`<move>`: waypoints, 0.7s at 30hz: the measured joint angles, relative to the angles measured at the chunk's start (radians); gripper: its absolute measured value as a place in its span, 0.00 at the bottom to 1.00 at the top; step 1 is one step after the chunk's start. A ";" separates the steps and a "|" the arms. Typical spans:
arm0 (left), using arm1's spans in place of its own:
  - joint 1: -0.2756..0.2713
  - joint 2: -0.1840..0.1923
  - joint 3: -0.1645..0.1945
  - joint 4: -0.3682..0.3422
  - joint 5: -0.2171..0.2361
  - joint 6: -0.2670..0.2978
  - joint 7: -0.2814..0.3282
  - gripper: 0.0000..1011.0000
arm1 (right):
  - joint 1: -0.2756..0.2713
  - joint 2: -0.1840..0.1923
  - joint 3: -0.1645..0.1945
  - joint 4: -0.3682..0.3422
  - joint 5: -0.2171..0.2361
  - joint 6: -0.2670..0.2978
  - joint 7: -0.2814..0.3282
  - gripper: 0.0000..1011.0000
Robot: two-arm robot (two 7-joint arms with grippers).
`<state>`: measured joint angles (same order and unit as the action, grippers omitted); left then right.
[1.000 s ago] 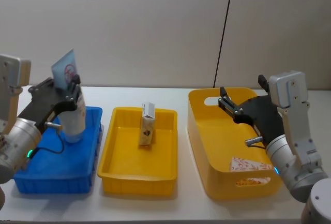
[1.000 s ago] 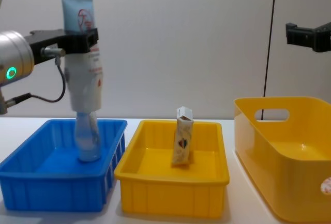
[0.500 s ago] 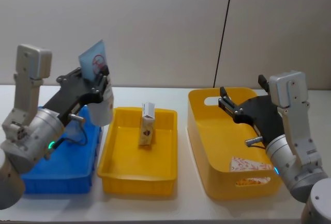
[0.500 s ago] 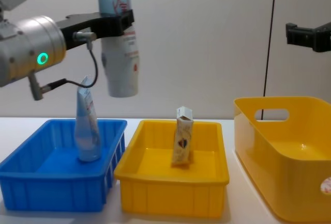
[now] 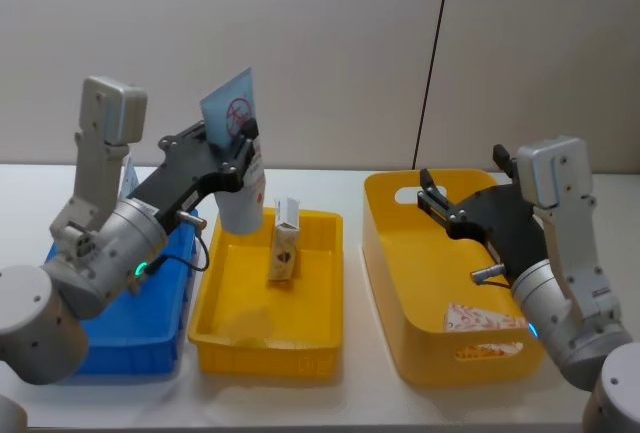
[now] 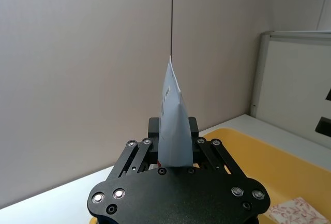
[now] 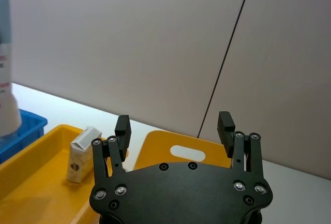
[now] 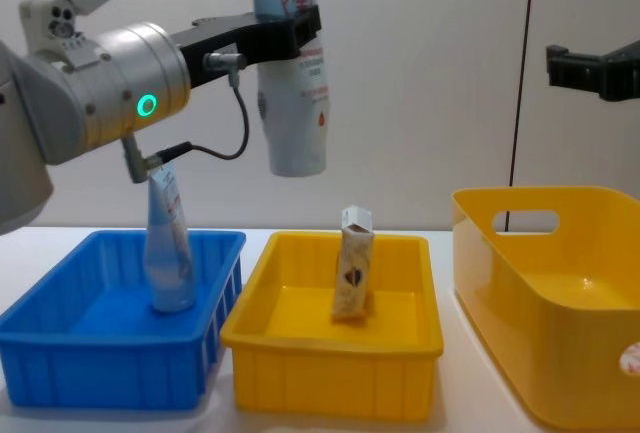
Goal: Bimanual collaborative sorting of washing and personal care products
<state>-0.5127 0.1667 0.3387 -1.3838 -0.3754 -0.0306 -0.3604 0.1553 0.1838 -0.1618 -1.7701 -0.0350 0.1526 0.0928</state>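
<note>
My left gripper (image 5: pixel 243 150) (image 8: pixel 298 29) is shut on the crimped end of a white squeeze tube (image 5: pixel 241 193) (image 8: pixel 294 113) (image 6: pixel 172 125) with red print. The tube hangs cap down, high above the left rear of the shallow yellow tray (image 5: pixel 265 353) (image 8: pixel 330 378). A small white carton (image 5: pixel 284 245) (image 8: pixel 352 265) (image 7: pixel 83 154) stands upright in that tray. Another tube (image 8: pixel 168 245) stands in the blue bin (image 5: pixel 160 325) (image 8: pixel 100 353). My right gripper (image 5: pixel 432 191) (image 7: pixel 175 123) hovers open and holding nothing over the deep yellow basket (image 5: pixel 400 283) (image 8: pixel 500 283).
A flat carton with red-orange print (image 5: pixel 482 319) (image 6: pixel 300 211) lies in the deep yellow basket. The three containers sit side by side on a white table, blue at the left, basket at the right. A plain wall with a dark vertical seam stands behind.
My left gripper has carried the tube up out of the blue bin and rightward, from over the bin to above the yellow tray. The right arm has barely moved.
</note>
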 joint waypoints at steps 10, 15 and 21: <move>-0.026 -0.012 0.023 0.033 -0.008 -0.023 -0.019 0.27 | 0.019 0.018 -0.009 0.012 0.038 -0.002 0.077 0.99; -0.033 -0.014 0.030 0.041 -0.011 -0.030 -0.022 0.27 | 0.032 0.033 -0.018 0.020 0.073 0.000 0.136 0.99; -0.041 -0.016 0.036 0.052 -0.014 -0.039 -0.024 0.27 | 0.049 0.052 -0.028 0.029 0.118 0.012 0.204 0.99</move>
<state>-0.5533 0.1506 0.3747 -1.3316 -0.3893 -0.0694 -0.3848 0.2046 0.2362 -0.1897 -1.7413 0.0827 0.1646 0.2964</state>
